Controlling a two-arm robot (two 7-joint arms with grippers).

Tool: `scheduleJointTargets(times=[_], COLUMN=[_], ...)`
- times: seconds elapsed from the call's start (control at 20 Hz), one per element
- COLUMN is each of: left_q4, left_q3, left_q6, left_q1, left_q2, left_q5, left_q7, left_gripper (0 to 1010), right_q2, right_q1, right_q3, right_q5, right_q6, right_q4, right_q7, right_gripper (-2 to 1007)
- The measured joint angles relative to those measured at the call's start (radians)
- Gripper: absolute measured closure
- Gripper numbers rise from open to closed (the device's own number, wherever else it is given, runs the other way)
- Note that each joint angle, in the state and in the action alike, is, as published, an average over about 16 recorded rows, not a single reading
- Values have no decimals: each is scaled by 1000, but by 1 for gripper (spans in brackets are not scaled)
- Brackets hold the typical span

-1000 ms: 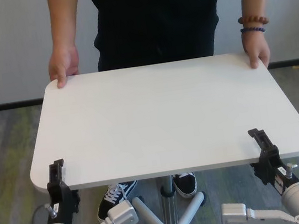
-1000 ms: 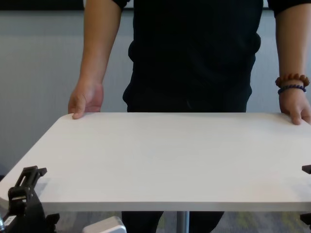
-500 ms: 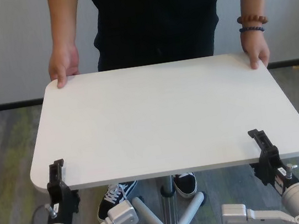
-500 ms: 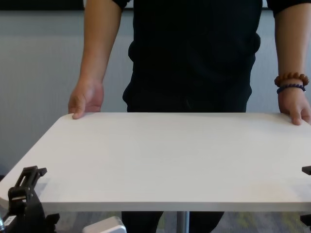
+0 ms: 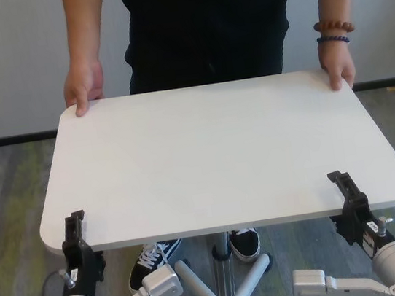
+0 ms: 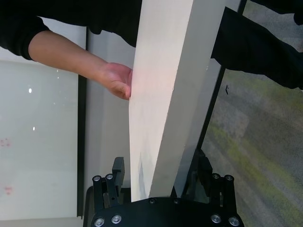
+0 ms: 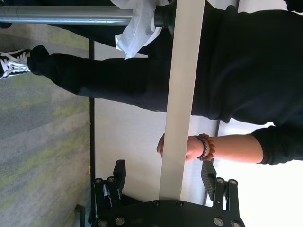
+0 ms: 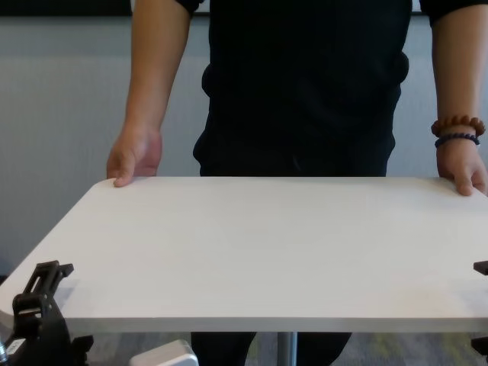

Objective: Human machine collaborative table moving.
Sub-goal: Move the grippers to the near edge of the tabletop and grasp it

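White table (image 5: 213, 153) is sitting between us: my left end effector (image 5: 76, 235) and right end effector (image 5: 345, 193) are straddling its near corners, jaws apart, while the human (image 5: 213, 21) is gripping the far corners.

Grey-green carpet (image 5: 6, 197) fills the lower corners of my head view. A pale wall (image 5: 1, 58) with black baseboard (image 5: 5, 140) spans the top.

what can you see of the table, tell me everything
The table has a wide white rectangular top with rounded corners and a thin edge, level on a slim metal pole with splayed feet. The person's hands grip its far corners. The left gripper and right gripper straddle its near edge, jaws open above and below it.
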Motion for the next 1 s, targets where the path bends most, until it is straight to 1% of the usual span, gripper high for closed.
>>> scheduleJointTargets(times=[1.0], left_q4=[0], left_q3=[0], left_q6=[0], left_q1=[0], left_q2=[0], left_q5=[0], left_q7=[0], left_gripper=[10], right_q2=[1], right_q1=[1], right_q3=[-1], right_q5=[1], right_q6=[1], right_q4=[-1], right_q7=[1], right_gripper=[4])
